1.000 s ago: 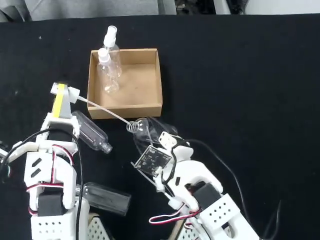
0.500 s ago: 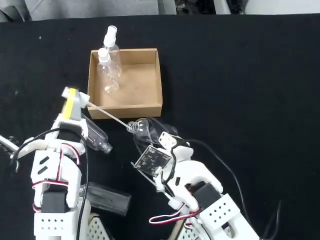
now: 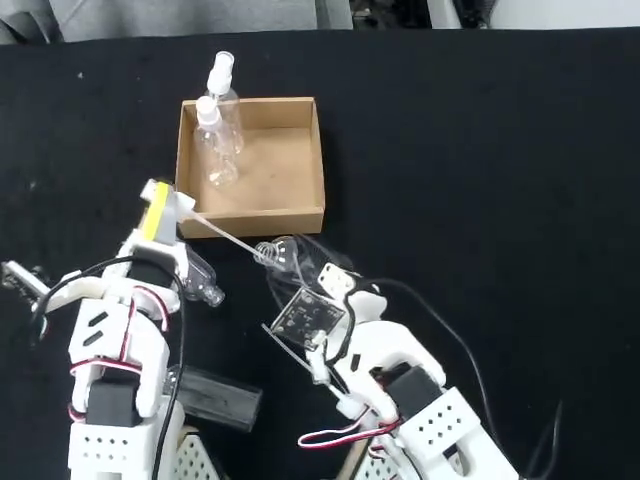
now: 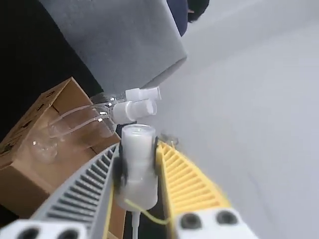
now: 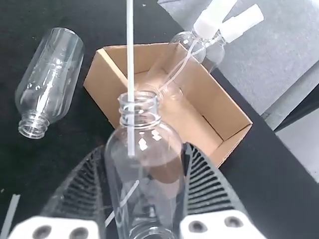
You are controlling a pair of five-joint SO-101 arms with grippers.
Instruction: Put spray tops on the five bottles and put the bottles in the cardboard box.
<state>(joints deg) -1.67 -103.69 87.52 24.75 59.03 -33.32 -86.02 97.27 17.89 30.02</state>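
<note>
Left end effector (image 4: 136,167) clasps spray top (image 4: 136,137), right end effector (image 5: 144,167) bottle (image 5: 141,127), black table (image 3: 480,150)

Even, fairly bright light falls from above; the black table (image 3: 500,150) swallows shadows. Small glints sit on the clear bottle (image 5: 144,132) in the right gripper (image 5: 144,157).

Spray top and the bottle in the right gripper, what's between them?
The spray top's own thin tube bridges them, its tip inside the bottle's neck, in the high and right wrist views.
</note>
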